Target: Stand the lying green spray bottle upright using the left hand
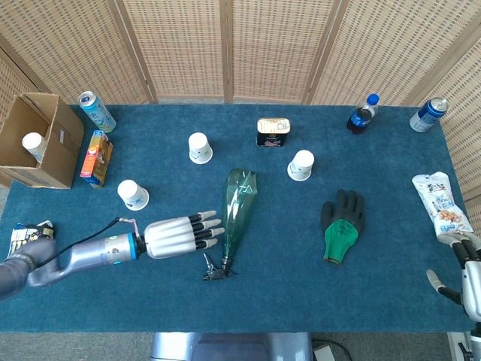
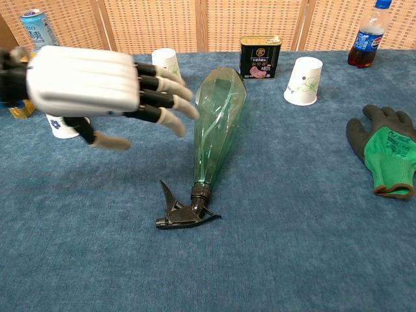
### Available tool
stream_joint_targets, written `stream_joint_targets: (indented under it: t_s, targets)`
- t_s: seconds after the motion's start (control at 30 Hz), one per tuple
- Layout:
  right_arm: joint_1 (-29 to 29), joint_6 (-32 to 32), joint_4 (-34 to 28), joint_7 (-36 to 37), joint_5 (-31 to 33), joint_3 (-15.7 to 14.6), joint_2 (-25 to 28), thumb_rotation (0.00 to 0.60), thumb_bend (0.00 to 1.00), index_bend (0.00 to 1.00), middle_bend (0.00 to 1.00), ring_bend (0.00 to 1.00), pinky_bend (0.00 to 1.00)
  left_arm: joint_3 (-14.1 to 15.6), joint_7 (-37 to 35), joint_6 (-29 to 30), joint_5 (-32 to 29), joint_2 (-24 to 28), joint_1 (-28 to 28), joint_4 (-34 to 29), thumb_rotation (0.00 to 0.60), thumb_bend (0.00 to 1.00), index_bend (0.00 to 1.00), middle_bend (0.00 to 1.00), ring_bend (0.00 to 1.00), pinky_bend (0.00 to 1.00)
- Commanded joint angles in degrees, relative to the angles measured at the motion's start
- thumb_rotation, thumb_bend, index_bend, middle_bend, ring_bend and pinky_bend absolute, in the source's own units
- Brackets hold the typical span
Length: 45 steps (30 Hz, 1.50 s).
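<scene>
- Green spray bottle (image 1: 239, 212) lies flat on the blue table cloth (image 1: 301, 263), its black trigger head (image 2: 184, 210) toward the robot and its wide base pointing at the tin can (image 1: 273, 131); nothing of the standing-up is done yet.
- Left hand (image 1: 176, 235) hovers just beside the bottle's left flank, fingers spread and straight, holding nothing; fingertips (image 2: 182, 104) look near the green body, and I cannot tell whether they touch it.
- What is left, by my reading: close around the bottle's body, tip it up onto its base, let go.
- Right hand (image 1: 470, 272) sits at the table's far right edge, well apart, fingers loosely apart and empty.
</scene>
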Motion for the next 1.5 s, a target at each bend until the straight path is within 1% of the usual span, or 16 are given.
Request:
stream_joint_targets:
  t_s: [0.03,0.23,0.37,0.6,0.73,1.2,1.3,1.4,1.47,1.5]
  targets:
    - [-0.19,0.06,0.2,0.26,0.27,0.09,0.03,0.6,0.26,0.28,0.29,0.18,0.32,0.09,-0.11,-0.4,0.12,-3.17,-2.9,3.27,0.6,0.42,0.2,0.12,0.1,0.1]
    - [-0.73,0.24,0.61,0.87,1.24,0.48,0.35,0.6,0.26,0.28,0.29,0.18,0.32,1.66,-1.23,-0.62,0.25,-8.12,-6.82,8.74,0.6,0.42,0.2,0.12,0.09,0.1]
    - [-0.92,0.29,0.87,1.26,1.55,0.68,0.38,0.6,0.26,0.28,0.29,0.18,0.32,2.83,-2.35,-0.33,0.14,-10.66,-8.8,11.28,0.6,0.42,0.2,0.11,0.09,0.09]
    - [-1.38,0.61,1.56,2.06,1.82,0.89,0.19,0.6,0.26,0.28,0.29,0.18,0.32,4.7,-1.09,0.0,-0.14,-11.52,-11.05,13.26,0.6,0.42,0.2,0.11,0.09,0.09]
    - [-1.64,0.8,1.82,2.58,1.87,0.96,0.16,0.6,0.26,0.28,0.29,0.18,0.32,5.36,-0.28,-0.5,-0.9,-12.4,-11.99,14.06,0.6,0.42,0.2,0.11,0.08,0.08]
    - [-2.23,0.8,2.59,4.39,2.04,1.11,0.04,0.6,0.26,0.28,0.29,0.18,0.32,7.96,0.43,-2.82,-3.55,-16.04,-14.69,16.34,0.6,0.42,0.21,0.12,0.08,0.08]
    - [-2.31,0.81,2.6,4.53,2.08,1.16,0.05,0.6,0.26,0.28,0.29,0.18,0.32,8.1,0.55,-2.92,-4.21,-16.65,-14.87,16.68,0.6,0.42,0.25,0.17,0.12,0.12]
    - [-2.43,0.92,2.46,4.78,1.92,1.14,0.1,0.6,0.27,0.28,0.29,0.18,0.32,8.3,0.73,-2.83,-4.65,-17.61,-15.29,17.19,0.6,0.42,0.34,0.26,0.21,0.19]
    - [-2.51,0.98,2.46,4.98,1.92,1.18,0.1,0.6,0.27,0.28,0.29,0.18,0.32,8.58,0.76,-2.94,-4.81,-18.08,-15.6,17.56,0.6,0.42,0.41,0.33,0.28,0.22]
    - [-2.56,1.03,2.48,5.05,1.95,1.2,0.07,0.6,0.26,0.28,0.29,0.18,0.32,8.71,0.83,-3.05,-4.87,-18.31,-15.77,17.76,0.6,0.42,0.43,0.35,0.31,0.2]
